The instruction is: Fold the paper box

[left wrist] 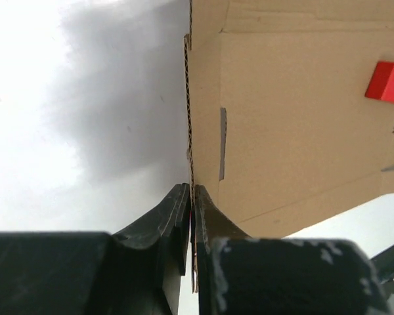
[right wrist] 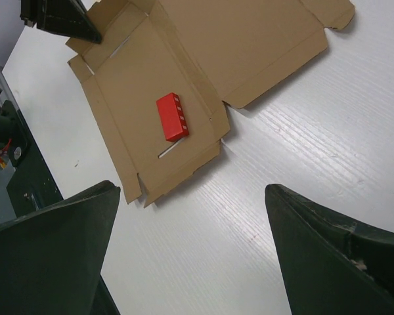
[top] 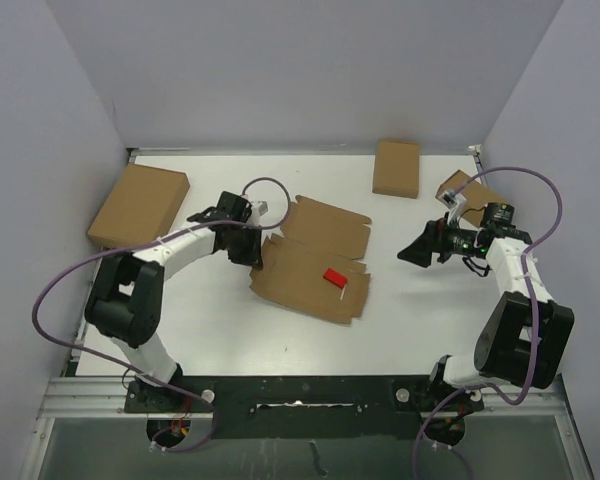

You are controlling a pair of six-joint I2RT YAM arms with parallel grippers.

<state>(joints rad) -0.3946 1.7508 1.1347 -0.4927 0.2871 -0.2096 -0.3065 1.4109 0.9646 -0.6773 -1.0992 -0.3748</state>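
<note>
The paper box (top: 315, 265) lies unfolded and flat in the middle of the table, brown cardboard with flaps and thin slits. A small red block (top: 334, 277) rests on its panel. My left gripper (top: 255, 250) is at the box's left edge, and in the left wrist view the left gripper (left wrist: 191, 190) is shut on the raised edge of a side flap of the box (left wrist: 295, 111), with the red block (left wrist: 386, 82) further along. My right gripper (top: 412, 252) hovers open to the right of the box. In the right wrist view the right gripper (right wrist: 192, 189) has bare table between its fingers, the box (right wrist: 184, 65) and red block (right wrist: 173, 117) beyond.
A larger brown box (top: 138, 205) sits at the back left. One small brown box (top: 396, 167) lies at the back centre-right, another (top: 470, 195) just behind my right arm. White walls close in the table on three sides.
</note>
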